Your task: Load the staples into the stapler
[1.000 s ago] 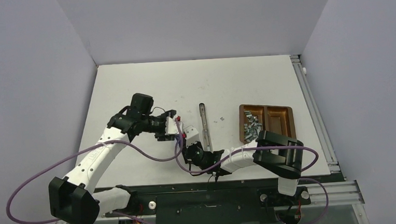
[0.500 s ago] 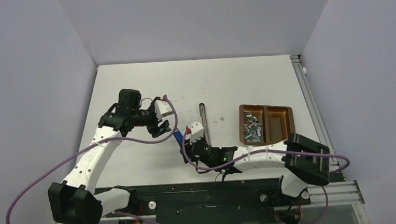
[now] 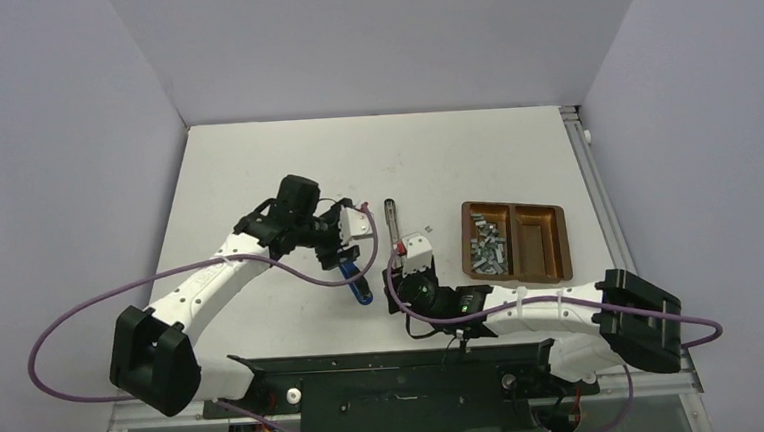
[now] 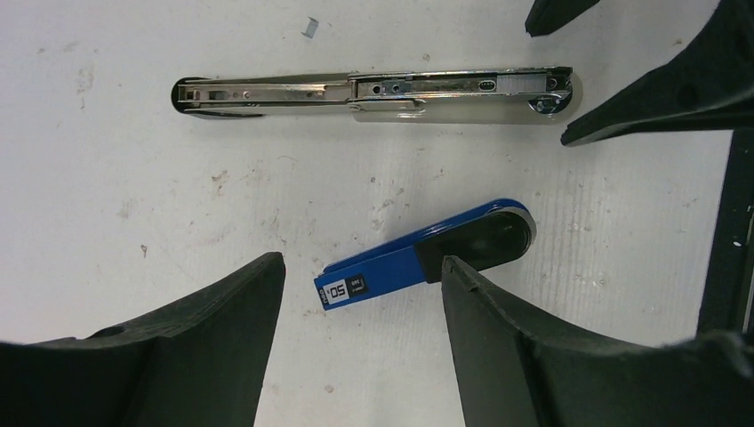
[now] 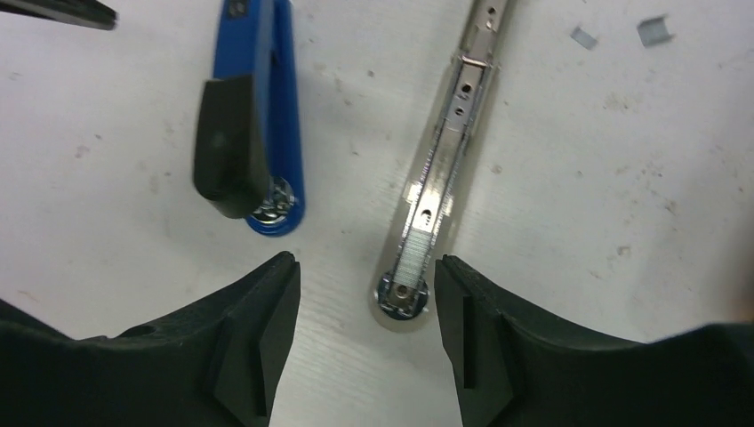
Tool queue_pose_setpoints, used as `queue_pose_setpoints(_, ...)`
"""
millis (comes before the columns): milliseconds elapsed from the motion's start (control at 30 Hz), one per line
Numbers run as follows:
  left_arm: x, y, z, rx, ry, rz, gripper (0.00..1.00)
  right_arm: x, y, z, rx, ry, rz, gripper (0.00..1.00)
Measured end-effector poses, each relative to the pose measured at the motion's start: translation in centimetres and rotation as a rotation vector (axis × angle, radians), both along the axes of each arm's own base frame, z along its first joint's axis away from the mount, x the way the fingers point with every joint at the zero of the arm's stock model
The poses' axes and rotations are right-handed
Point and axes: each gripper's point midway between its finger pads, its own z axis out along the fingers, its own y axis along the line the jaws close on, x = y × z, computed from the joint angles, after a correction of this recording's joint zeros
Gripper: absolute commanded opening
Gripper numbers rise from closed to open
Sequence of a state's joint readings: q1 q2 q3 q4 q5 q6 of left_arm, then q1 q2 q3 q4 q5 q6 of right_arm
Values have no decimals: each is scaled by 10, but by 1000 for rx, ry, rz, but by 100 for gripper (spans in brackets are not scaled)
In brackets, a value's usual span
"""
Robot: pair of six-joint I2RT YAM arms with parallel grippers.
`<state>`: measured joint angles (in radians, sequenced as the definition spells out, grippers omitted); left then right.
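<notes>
Two staplers, a silver one opened out and a blue one closed, lie on the white table. The silver one's metal rail (image 3: 393,227) shows in the left wrist view (image 4: 373,89) and the right wrist view (image 5: 440,178), with a staple strip (image 5: 421,238) in its near end. The blue and black stapler (image 3: 358,279) lies apart, left of the rail (image 4: 427,253) (image 5: 249,116). The staples (image 3: 485,248) lie piled in the left compartment of a brown tray (image 3: 551,258). My left gripper (image 3: 345,253) (image 4: 360,347) is open and empty above the blue stapler. My right gripper (image 3: 402,275) (image 5: 364,329) is open and empty above the rail's near end.
Two loose staple bits (image 5: 653,31) (image 5: 582,37) lie on the table right of the rail; one shows in the left wrist view (image 4: 310,27). The tray's right compartment (image 3: 540,228) holds nothing visible. Grey walls stand on three sides.
The blue stapler, earlier on the table at my right gripper, still lies there, now let go. My right gripper moved right to the rail's near end. My left gripper swung out left, then back right over the blue stapler.
</notes>
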<state>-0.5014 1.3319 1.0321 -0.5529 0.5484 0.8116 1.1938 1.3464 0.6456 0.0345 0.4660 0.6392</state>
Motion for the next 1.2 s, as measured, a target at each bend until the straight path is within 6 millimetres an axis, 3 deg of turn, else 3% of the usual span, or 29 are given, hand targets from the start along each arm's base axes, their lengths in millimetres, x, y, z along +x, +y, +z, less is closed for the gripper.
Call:
queue_pose_setpoints(233,11,-7,-23,46,31,1,62,-1,-20,-29,-81,43,-56,57)
queue_pose_setpoints(533,45,-15,-3,36,23,30,72,4,-31,-61,-173,80,-83,47)
queue_pose_setpoints(700,77,-12,10,58,16,50,74,9,-28,-64,-170,75,-80,36)
queue_pose_setpoints(833,96,-6,8,97,-4,42,74,11,-24,-61,-164,61,-60,24)
queue_pose_setpoints(1000,96,2,-11,162,-1,-7,74,12,-23,-61,-175,54,-36,16)
queue_pose_setpoints(1200,98,4,-27,210,-29,-82,74,7,-21,-61,-177,55,20,13)
